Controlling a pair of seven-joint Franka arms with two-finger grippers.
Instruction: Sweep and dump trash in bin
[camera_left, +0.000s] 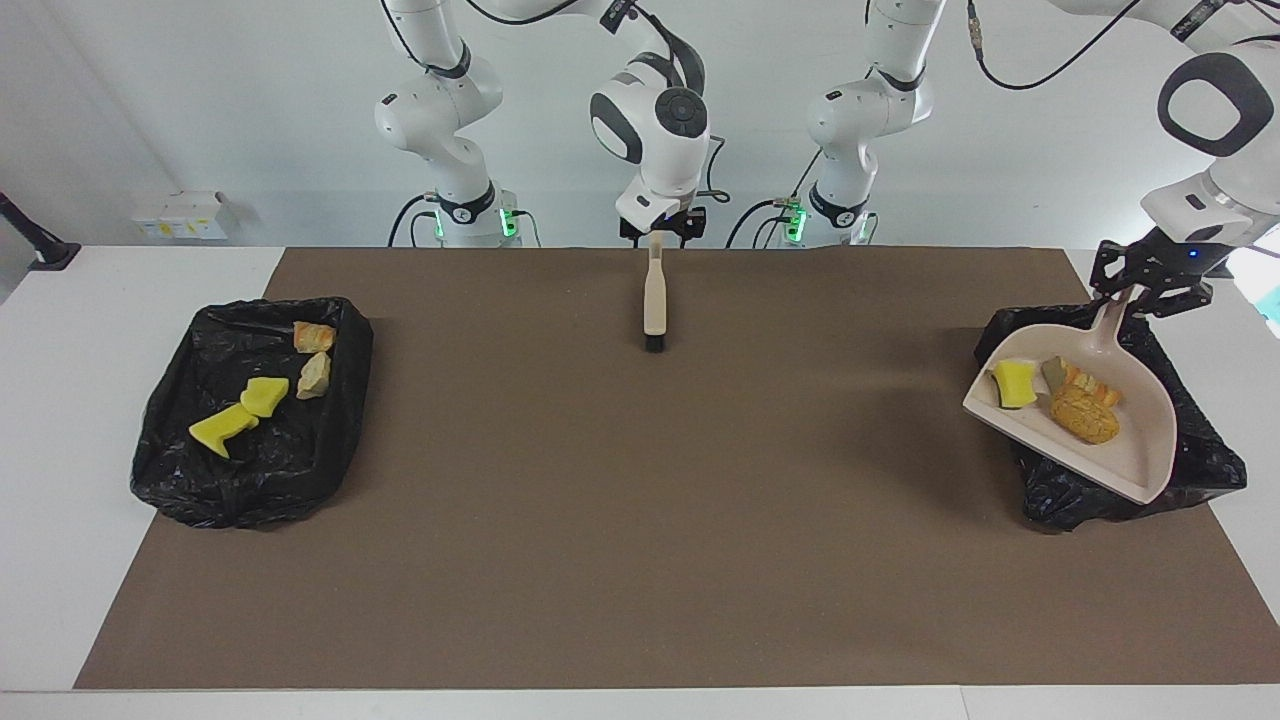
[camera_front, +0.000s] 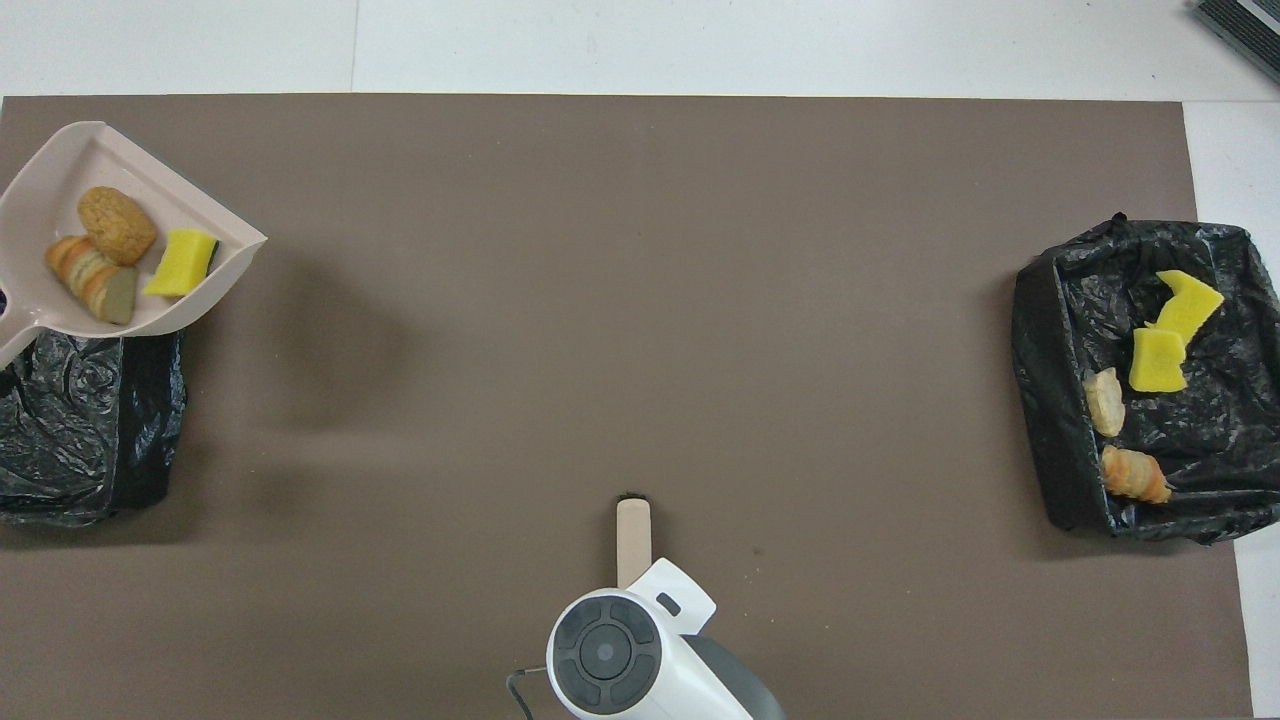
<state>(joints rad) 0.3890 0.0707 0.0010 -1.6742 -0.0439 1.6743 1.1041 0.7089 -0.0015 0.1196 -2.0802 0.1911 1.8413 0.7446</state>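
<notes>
The beige dustpan (camera_left: 1130, 450) (camera_front: 60, 170) hangs in the air over the black bin (camera_left: 1200, 440) (camera_front: 70, 430) at the left arm's end of the table. My left gripper (camera_left: 1140, 285) is shut on its handle. In the pan lie three pieces of trash: a yellow sponge (camera_left: 1012, 383) (camera_front: 182, 276), a striped orange-brown lump (camera_left: 1078, 380) (camera_front: 90, 280) and a round brown lump (camera_left: 1087, 418) (camera_front: 117, 224). My right gripper (camera_left: 655, 236), over the mat's edge nearest the robots, is open at the top of a beige brush (camera_left: 653, 295) (camera_front: 633, 540) that slants down with its bristles by the mat.
A second black bin (camera_left: 170, 450) (camera_front: 1040, 400) at the right arm's end holds yellow sponge pieces (camera_left: 240, 410) (camera_front: 1165, 335) and tan lumps (camera_left: 314, 355) (camera_front: 1115, 435). A brown mat (camera_left: 600, 520) covers the table.
</notes>
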